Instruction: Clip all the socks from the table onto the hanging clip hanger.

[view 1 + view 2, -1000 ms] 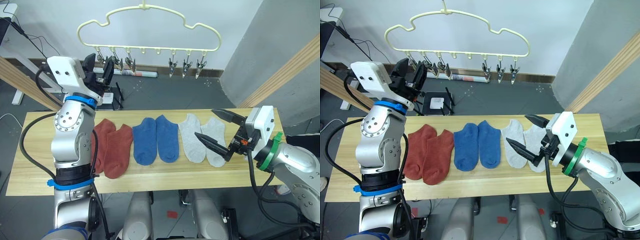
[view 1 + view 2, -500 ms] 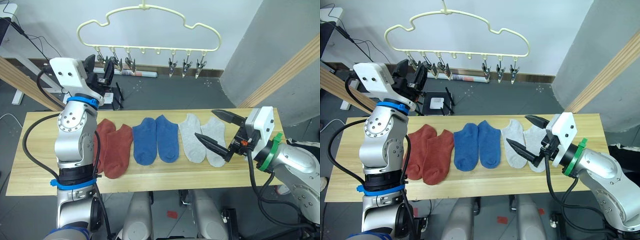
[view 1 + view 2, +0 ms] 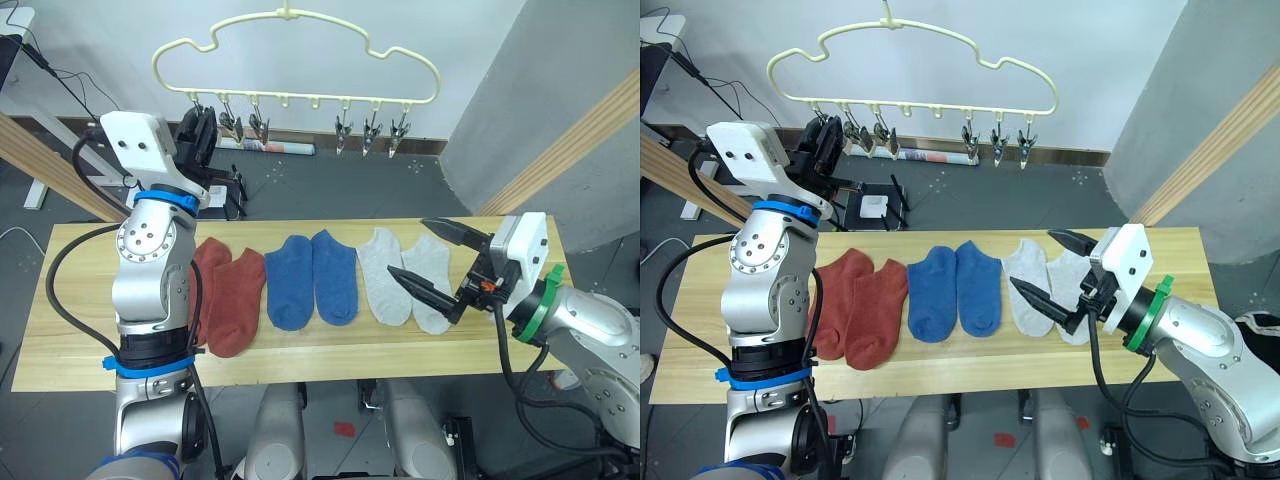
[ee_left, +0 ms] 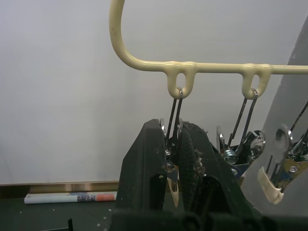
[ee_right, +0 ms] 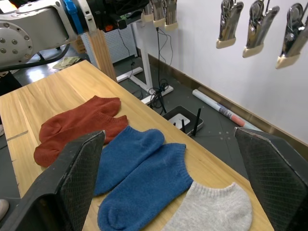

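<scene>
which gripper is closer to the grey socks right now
Right. The right gripper hovers open just over the grey socks on the table; the left gripper is up at the clip hanger, closed on its leftmost clip.

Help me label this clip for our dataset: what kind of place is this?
Probably a robotics lab or workshop set up for a laundry test, not a home. Socks lie in a neat row on a bare plank table, a clip hanger hangs before a plain wall, and cables trail over a grey speckled floor.
</scene>
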Controlling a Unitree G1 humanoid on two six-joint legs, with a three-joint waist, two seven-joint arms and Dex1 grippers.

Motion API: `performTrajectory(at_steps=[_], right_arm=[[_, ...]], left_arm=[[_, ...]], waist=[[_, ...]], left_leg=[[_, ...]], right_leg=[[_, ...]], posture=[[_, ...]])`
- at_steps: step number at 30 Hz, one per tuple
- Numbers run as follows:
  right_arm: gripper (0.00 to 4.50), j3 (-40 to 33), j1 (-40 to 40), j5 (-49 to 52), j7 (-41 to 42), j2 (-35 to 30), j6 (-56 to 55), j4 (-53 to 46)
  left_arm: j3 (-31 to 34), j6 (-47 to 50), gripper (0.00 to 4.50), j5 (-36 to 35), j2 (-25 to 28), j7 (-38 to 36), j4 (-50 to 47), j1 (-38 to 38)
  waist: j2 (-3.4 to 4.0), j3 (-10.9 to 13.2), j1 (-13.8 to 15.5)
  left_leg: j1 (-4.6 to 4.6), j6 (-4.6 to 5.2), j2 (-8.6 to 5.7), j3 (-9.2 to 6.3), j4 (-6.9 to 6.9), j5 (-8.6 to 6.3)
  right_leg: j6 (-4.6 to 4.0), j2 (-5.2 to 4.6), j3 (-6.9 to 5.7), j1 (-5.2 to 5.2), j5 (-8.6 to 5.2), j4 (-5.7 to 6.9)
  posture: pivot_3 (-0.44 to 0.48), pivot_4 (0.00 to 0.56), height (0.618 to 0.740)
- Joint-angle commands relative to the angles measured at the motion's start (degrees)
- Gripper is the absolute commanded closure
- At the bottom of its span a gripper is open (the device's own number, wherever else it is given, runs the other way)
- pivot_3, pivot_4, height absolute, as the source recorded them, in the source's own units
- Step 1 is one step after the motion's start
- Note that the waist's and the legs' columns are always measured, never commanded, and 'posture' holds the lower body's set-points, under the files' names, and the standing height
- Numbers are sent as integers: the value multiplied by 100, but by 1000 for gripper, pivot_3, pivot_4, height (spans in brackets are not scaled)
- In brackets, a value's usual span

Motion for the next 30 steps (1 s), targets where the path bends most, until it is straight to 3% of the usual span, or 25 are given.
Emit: performTrajectory(at_steps=[1, 6, 10, 14, 17, 23, 30], right_arm=[[0, -2, 58, 111, 27, 14, -75, -270], [0, 175, 82, -135, -27, 7, -94, -199], [0, 864, 236, -1194, -475, -108, 49, 361], [0, 1158, 138, -1736, -1136, 413, 171, 851], [0, 1396, -63, -2595, -2040, 1104, -119, 1777], [0, 1245, -305, -3369, -2981, 2156, -810, 3163], [0, 948, -620, -3531, -3120, 2711, -1727, 4206]], left_arm=[[-39, -241, 4320, 135, 90, -25, -268, 12], [-14, -113, 4320, 27, 107, -105, -333, 12], [-16, 126, 4320, -109, 197, -254, -503, -2], [-19, 246, 4320, -130, 296, -338, -516, -47], [-52, 266, 4320, -116, 276, -353, -450, -91], [-75, 317, 4320, -119, 260, -363, -421, -121], [-63, 354, 4320, -106, 285, -402, -390, -158]], waist=[[0, 0, 0], [0, 0, 0], [0, 0, 2], [1, 0, 0], [3, 2, -7], [10, 6, 0], [13, 8, 0]], left_leg=[[0, 0, 0, 0, 0, 0], [0, 0, 0, -1, 0, 0], [0, 0, 0, -1, 0, 0], [0, -1, 0, -1, 1, 1], [0, -2, 2, -1, 2, 1], [-8, -2, 1, 2, 1, 2], [-10, -3, 1, 4, 2, 2]], right_leg=[[0, 0, 0, 0, 0, 0], [0, 0, -1, 0, 0, 0], [0, -1, -2, 0, 0, 1], [0, -2, -3, -1, 0, 4], [0, -2, -3, -3, 0, 5], [0, -4, -2, -12, 0, 4], [0, -5, -3, -17, 0, 10]], posture=[[-37, 476, 740], [-31, 475, 740], [-15, 473, 740], [-18, 482, 740], [-22, 488, 740], [-18, 490, 740], [-1, 488, 740]])
